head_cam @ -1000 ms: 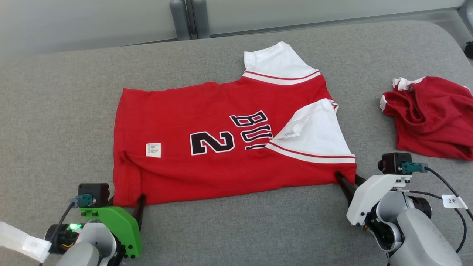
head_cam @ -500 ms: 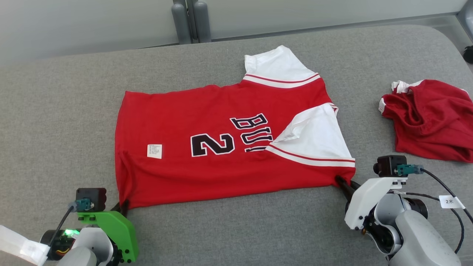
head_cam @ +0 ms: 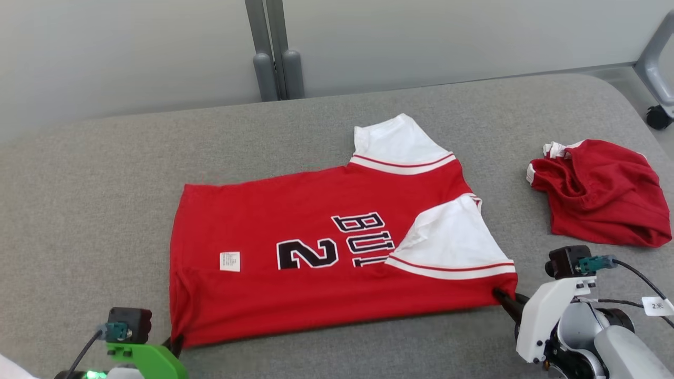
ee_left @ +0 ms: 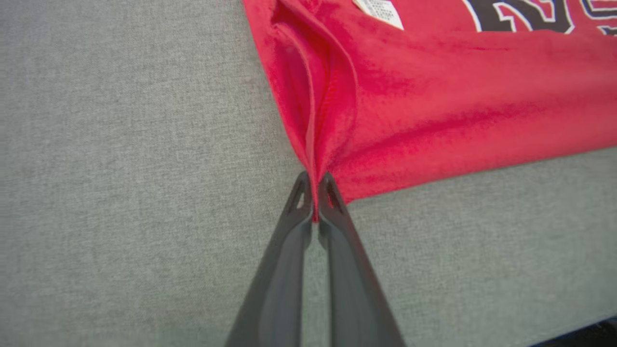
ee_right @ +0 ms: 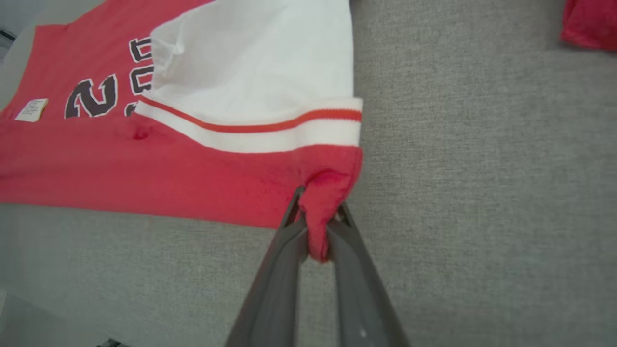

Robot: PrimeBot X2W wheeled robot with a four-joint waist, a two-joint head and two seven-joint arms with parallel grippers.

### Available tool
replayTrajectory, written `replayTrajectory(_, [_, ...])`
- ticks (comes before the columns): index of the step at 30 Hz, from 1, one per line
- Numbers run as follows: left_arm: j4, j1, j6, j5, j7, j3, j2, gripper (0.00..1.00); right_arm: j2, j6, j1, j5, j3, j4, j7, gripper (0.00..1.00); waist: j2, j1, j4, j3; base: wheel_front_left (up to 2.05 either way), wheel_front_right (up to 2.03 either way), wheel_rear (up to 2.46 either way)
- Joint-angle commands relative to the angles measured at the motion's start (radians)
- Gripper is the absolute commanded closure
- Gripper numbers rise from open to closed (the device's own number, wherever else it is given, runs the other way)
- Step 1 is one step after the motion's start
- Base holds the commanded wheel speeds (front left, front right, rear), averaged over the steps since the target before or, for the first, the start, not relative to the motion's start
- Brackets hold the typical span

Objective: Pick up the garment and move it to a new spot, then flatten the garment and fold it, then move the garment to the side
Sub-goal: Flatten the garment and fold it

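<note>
The garment (head_cam: 326,258), a red jersey T-shirt with white sleeves and black lettering, lies spread sideways on the grey table (head_cam: 79,210), one sleeve folded over its chest. My left gripper (head_cam: 176,343) is shut on the near left hem corner. In the left wrist view the left gripper (ee_left: 314,193) pinches a ridge of the garment (ee_left: 434,106). My right gripper (head_cam: 503,300) is shut on the near right shoulder corner. In the right wrist view the right gripper (ee_right: 318,221) clamps a red bunch of the garment (ee_right: 168,168) just below the striped sleeve trim.
A second red cloth (head_cam: 600,195) lies crumpled at the table's right side, its corner (ee_right: 588,24) also in the right wrist view. A grey post (head_cam: 274,52) stands behind the table's far edge. A caster wheel (head_cam: 658,116) sits at the far right.
Both grippers have closed on the garment's near corners. The head camera has tilted up, so the whole scene sits lower in view.
</note>
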Motion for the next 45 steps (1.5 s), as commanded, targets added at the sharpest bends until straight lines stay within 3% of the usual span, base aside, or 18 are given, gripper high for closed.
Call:
replayTrajectory(1, [-0.027, 0.035, 0.013, -0.013, 0.023, 0.003, 0.032, 1.00, -0.024, 0.000, 0.034, 0.007, -0.012, -0.028, 0.021, 1.00, 0.0000, 0.0000, -0.003, -0.024, 0.00, 0.00, 0.00])
replayTrajectory(7, [-0.204, 0.161, 0.070, -0.050, 0.129, 0.011, 0.107, 1.00, -0.060, -0.001, 0.169, 0.012, -0.072, -0.163, 0.148, 1.00, 0.0000, 0.0000, -0.003, -0.043, 0.00, 0.00, 0.00])
replayTrajectory(12, [-0.283, 0.232, 0.094, -0.093, 0.183, 0.007, 0.128, 1.00, -0.030, -0.001, 0.251, -0.006, -0.122, -0.255, 0.215, 1.00, 0.0000, 0.0000, -0.005, -0.041, 0.00, 0.00, 0.00])
replayTrajectory(13, [-0.291, 0.241, 0.096, -0.096, 0.191, 0.005, 0.127, 1.00, -0.020, -0.001, 0.263, -0.012, -0.130, -0.267, 0.225, 0.82, 0.0000, 0.0000, -0.007, -0.039, 0.00, 0.00, 0.00])
replayTrajectory(14, [-0.297, 0.244, 0.097, -0.100, 0.193, 0.005, 0.125, 0.22, -0.012, -0.001, 0.268, -0.017, -0.136, -0.275, 0.233, 0.67, 0.0000, 0.0000, -0.007, -0.039, 0.00, 0.00, 0.00])
replayTrajectory(15, [-0.301, 0.247, 0.097, -0.106, 0.197, 0.004, 0.120, 0.00, -0.001, -0.001, 0.276, -0.021, -0.143, -0.282, 0.245, 0.30, 0.0000, 0.0000, -0.008, -0.038, 0.00, 0.00, 0.00])
replayTrajectory(16, [-0.302, 0.249, 0.095, -0.109, 0.200, 0.001, 0.119, 0.00, 0.006, 0.000, 0.282, -0.024, -0.146, -0.288, 0.255, 0.00, 0.0000, 0.0000, -0.009, -0.037, 0.00, 0.00, 0.00])
replayTrajectory(23, [-0.318, 0.207, 0.098, -0.079, 0.182, 0.013, 0.141, 0.00, 0.024, 0.000, 0.271, -0.055, -0.171, -0.359, 0.264, 0.00, 0.0000, 0.0000, -0.015, -0.023, 0.00, 0.00, 0.00])
replayTrajectory(33, [-0.315, 0.047, 0.072, -0.013, 0.024, 0.104, 0.157, 0.00, -0.001, 0.000, 0.121, -0.104, -0.183, -0.423, 0.160, 0.00, 0.0000, 0.0000, -0.015, 0.063, 0.00, 0.00, 0.00])
replayTrajectory(45, [-0.100, -0.295, -0.052, 0.024, 0.027, 0.049, 0.070, 0.00, -0.056, 0.000, -0.334, -0.103, -0.083, -0.200, -0.002, 0.00, 0.0000, 0.0000, 0.039, 0.298, 0.00, 0.00, 0.00])
